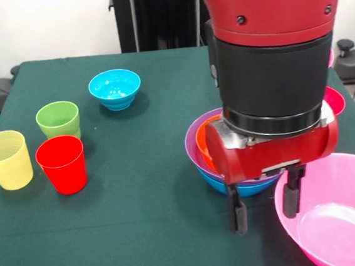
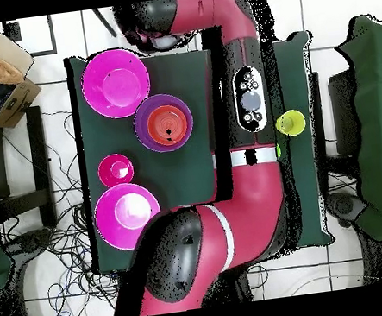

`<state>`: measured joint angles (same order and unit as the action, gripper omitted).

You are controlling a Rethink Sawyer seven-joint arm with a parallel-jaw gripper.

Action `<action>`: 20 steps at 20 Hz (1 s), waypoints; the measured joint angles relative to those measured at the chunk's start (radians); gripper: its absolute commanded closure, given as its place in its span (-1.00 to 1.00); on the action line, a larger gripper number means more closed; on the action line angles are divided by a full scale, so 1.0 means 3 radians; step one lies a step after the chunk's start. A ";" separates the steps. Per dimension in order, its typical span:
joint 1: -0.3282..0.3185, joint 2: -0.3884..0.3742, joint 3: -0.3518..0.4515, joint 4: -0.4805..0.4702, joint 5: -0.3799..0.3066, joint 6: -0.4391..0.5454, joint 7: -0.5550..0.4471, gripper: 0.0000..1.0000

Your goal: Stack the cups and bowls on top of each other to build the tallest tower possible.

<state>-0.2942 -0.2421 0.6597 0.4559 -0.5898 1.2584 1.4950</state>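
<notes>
Hovering in the front view, the gripper (image 1: 264,206) hangs with fingers spread and empty between the tower (image 1: 210,148) and a large pink bowl (image 1: 336,215), probably next to lift. Overhead, both pink bowls (image 2: 113,82) sit apart on the tabletop (image 2: 190,161).

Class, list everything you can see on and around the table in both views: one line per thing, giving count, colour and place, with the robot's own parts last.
Cups: three; yellow, red, light green; clustered at the front view's left.
Cyan bowl: one; alone, behind the cups.
Nested bowls: three; orange inside purple, blue lowest; mid-table, beside the arm.
Large pink bowls: two; one at the front view's lower right beside the gripper, the other at the opposite end in the overhead view.
Crimson bowl: one; small, between the pink bowls.
Table: one; dark green cloth.
Arm: red and black, beside the nested bowls.
Gripper: black fingers, open, empty.
</notes>
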 measured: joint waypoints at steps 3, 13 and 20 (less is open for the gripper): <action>0.0030 0.0000 0.0000 0.0000 0.0008 0.0000 0.0000 -1.00; 0.0074 0.0000 0.0000 0.0000 0.0009 0.0001 0.0000 -1.00; 0.0071 0.0000 0.0000 0.0000 0.0009 0.0000 0.0000 -1.00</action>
<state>-0.2729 -0.2421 0.6597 0.4559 -0.5871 1.2584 1.4950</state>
